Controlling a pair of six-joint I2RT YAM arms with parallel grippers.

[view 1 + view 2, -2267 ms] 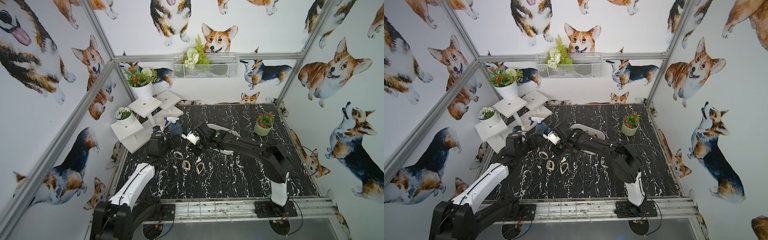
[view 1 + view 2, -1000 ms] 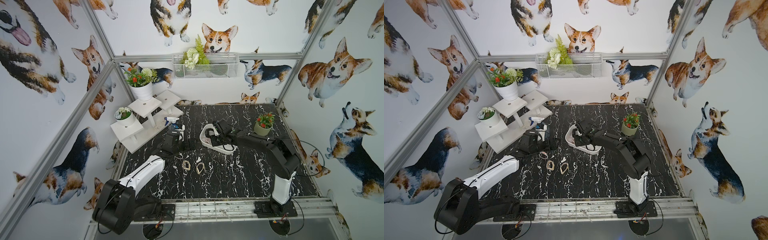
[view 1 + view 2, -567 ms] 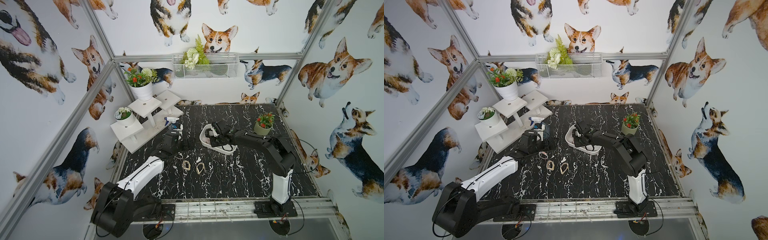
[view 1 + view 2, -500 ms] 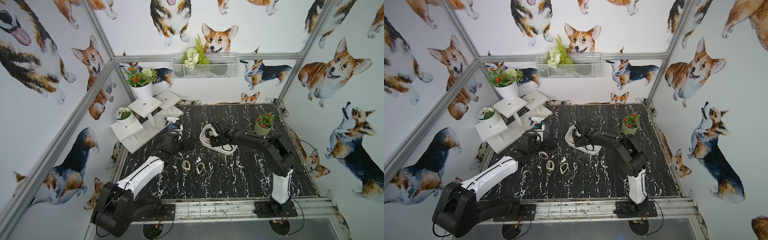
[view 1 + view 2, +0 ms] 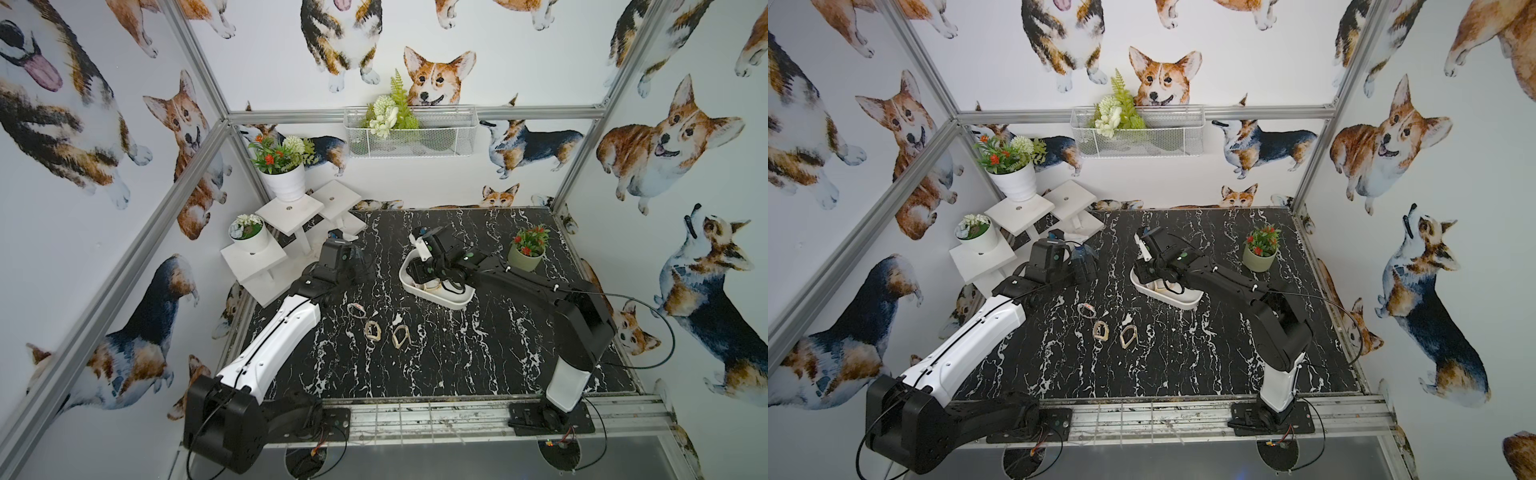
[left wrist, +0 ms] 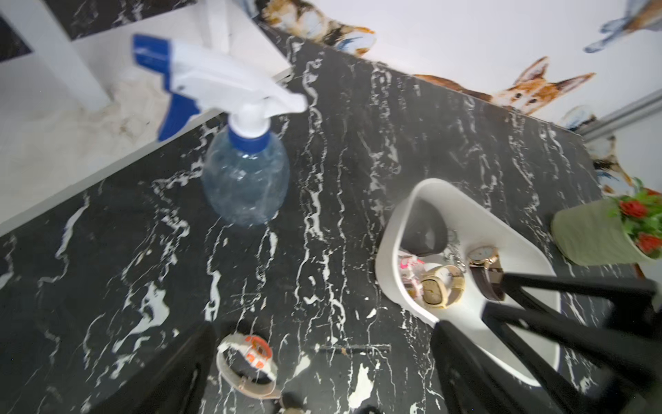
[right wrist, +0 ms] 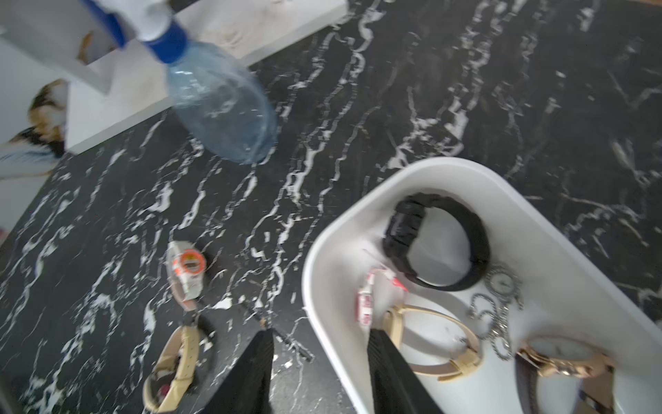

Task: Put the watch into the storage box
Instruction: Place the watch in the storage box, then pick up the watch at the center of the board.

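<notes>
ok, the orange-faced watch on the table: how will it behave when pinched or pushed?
The watch looks small and plastic, so probably light. Its strap curves into a loop, so it likely flexes under a pinch rather than staying stiff. On the glossy table a nudge would probably slide it, not roll it.

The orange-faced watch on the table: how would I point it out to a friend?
Look at the black marble table, at the three watches lying loose beside the white storage box. The orange-faced watch is the end one nearest the spray bottle, white-strapped with an orange-ringed digital face; its two neighbours are beige.
</notes>
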